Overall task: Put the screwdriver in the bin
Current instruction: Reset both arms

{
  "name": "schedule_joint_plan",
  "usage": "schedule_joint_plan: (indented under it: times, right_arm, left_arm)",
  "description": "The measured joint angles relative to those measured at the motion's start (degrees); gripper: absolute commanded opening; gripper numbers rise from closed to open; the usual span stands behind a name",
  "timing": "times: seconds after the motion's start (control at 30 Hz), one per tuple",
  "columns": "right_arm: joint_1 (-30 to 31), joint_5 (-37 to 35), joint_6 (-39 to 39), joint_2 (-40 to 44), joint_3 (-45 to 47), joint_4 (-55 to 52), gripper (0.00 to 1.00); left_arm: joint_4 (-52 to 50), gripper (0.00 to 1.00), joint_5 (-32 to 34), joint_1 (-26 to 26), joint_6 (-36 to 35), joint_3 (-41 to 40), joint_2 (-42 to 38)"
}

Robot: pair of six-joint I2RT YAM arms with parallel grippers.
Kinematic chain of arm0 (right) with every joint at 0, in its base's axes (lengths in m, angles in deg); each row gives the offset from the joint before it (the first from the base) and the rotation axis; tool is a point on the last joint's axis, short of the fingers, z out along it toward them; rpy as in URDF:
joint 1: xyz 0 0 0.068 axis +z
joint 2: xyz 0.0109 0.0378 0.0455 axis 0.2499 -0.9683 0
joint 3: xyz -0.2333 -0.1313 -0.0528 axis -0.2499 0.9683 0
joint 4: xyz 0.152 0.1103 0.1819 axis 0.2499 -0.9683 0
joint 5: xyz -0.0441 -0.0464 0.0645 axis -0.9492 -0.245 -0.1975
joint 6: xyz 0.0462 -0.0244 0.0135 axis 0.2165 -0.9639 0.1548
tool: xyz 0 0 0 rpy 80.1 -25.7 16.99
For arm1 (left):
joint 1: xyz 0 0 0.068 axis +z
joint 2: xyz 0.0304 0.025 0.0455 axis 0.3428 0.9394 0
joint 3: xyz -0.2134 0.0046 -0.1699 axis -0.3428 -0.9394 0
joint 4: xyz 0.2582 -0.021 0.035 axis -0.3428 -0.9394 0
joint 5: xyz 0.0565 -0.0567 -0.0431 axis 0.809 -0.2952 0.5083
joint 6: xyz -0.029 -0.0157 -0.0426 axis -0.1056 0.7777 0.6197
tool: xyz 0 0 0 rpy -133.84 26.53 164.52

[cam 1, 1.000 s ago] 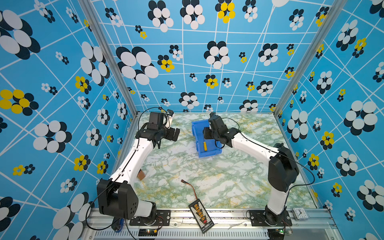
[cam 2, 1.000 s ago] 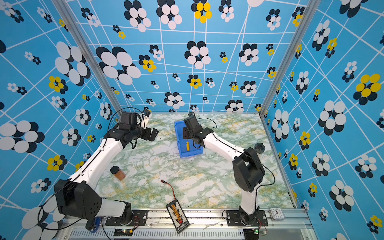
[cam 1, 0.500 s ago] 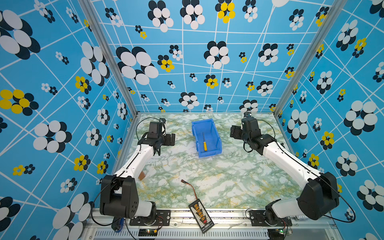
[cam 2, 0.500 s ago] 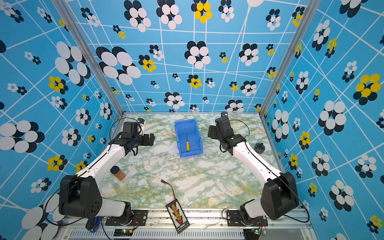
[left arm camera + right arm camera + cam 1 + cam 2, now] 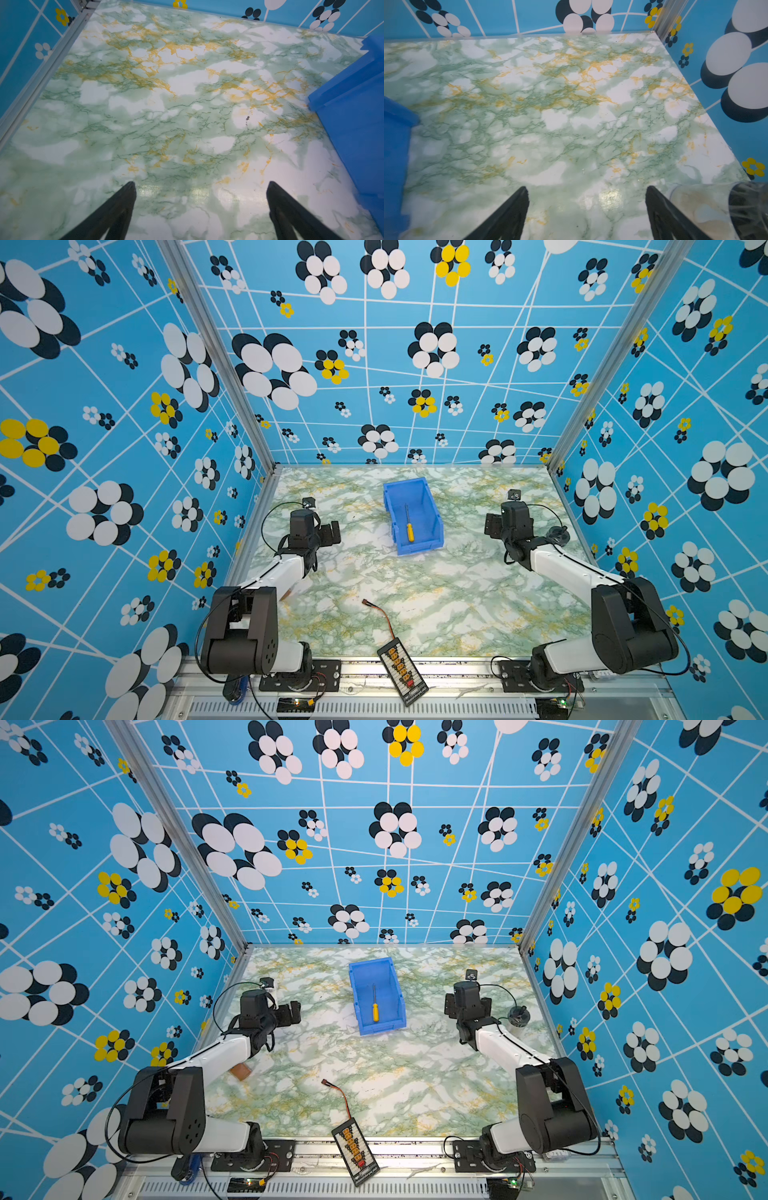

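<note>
The screwdriver (image 5: 409,522) (image 5: 375,1004), with a yellow-orange handle and a thin dark shaft, lies lengthwise on the floor of the blue bin (image 5: 419,549) (image 5: 382,1028), handle toward the lowered front lip. Nothing touches it. My left gripper (image 5: 330,531) (image 5: 200,184) hovers over bare table left of the bin, open and empty. My right gripper (image 5: 492,524) (image 5: 586,188) hangs right of the bin, also open and empty. A bin wall shows at the edge of each wrist view (image 5: 353,116) (image 5: 394,145).
A black board with orange connectors (image 5: 402,670) lies at the table's front edge, and a red-black wire (image 5: 380,614) runs from it toward the middle. A black-capped small jar (image 5: 240,1072) sits under my left arm. A clear jar with a dark lid (image 5: 517,1016) (image 5: 716,207) stands close beside my right gripper.
My right gripper has left its place over the bin and swung far to the right, its jaws now wide. My left arm has drawn back toward its base. The screwdriver stays in the bin.
</note>
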Motion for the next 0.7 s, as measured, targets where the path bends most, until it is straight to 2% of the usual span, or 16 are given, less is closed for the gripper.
schedule_joint_plan:
  times: [0.37,0.6,0.7]
  right_arm:
    - [-4.90,1.62,-3.87,3.10,6.51,9.81,0.92]
    - [-8.26,2.19,-3.15,4.66,16.94,19.98,0.94]
    - [-8.26,2.67,-3.34,3.34,17.90,22.05,0.94]
  left_arm:
    - [13.73,0.99,-0.07,0.76,-1.01,-10.27,-0.70]
    - [24.76,0.99,0.13,1.29,-2.91,-12.04,0.59]
    - [30.88,0.99,0.20,1.62,-3.02,-13.75,3.30]
